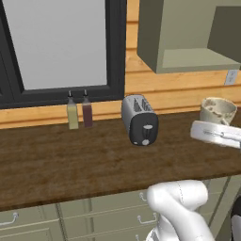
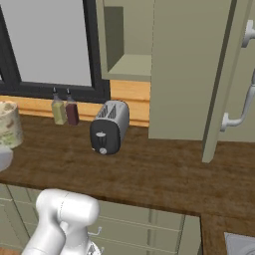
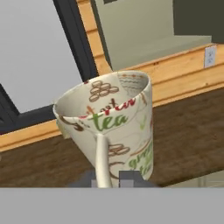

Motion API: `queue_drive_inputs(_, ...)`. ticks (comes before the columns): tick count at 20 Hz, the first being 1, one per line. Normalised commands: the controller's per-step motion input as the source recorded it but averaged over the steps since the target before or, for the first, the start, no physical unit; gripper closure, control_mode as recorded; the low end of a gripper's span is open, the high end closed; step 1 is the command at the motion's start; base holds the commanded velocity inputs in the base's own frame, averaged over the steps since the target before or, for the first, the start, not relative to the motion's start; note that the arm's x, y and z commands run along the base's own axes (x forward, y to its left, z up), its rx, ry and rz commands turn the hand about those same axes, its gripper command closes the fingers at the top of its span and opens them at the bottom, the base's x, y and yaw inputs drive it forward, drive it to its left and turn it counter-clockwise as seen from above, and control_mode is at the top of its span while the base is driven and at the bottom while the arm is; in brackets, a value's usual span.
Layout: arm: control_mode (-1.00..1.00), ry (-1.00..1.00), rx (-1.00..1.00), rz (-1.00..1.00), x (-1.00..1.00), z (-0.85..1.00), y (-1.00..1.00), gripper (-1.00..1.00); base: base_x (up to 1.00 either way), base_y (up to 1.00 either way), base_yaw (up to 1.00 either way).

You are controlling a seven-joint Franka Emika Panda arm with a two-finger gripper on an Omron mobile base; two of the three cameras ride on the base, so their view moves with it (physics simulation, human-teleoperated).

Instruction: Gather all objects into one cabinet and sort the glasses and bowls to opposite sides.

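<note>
A cream glass (image 3: 109, 127) printed with the word "tea" rides in the robot's pincer (image 3: 111, 177), whose jaws are clamped on its handle. The glass hangs above the wooden table (image 1: 70, 160), clear of its surface, at the right edge of the left base view and the left edge of the right base view, to the right of the silver toaster (image 1: 139, 120) and the two sauce bottles (image 1: 79, 111) by the window (image 1: 56, 42). Its long axis runs close to upright, mouth up and tilted slightly toward the camera on the hand. The olive cabinet (image 1: 188, 59) stands open above and beyond it. The likeliest trouble is a thin grip on the handle letting the glass swing or slip during the lift, or its rim clipping the pale shelf floor's front edge or the open door (image 2: 221, 84).
</note>
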Motion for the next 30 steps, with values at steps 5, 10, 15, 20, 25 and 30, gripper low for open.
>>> queue_drive_inputs(5, -1.00, 0.09, 0.07, -0.24, 0.00, -0.05, 0.00, 1.00, 0.00, 0.00, 0.00)
queue_drive_inputs(10, -1.00, 0.06, 0.12, -0.39, 0.00, -0.01, 0.00, 1.00, 0.00, 0.00, 0.00)
queue_drive_inputs(15, -1.00, 0.07, 0.00, -0.15, 0.00, -0.02, 0.06, 1.00, 0.00, 0.00, 0.00)
queue_drive_inputs(20, 1.00, 0.02, 0.00, -0.04, 0.00, -0.01, 0.05, 1.00, 0.00, 0.16, -0.23)
queue_drive_inputs(25, 1.00, 0.00, 0.00, 0.00, 0.00, 0.00, 0.00, 1.00, -0.01, 0.52, -0.55)
queue_drive_inputs(30, 1.00, 0.00, 0.00, 0.00, 0.00, 0.00, 0.00, 1.00, -0.07, 0.59, -0.55)
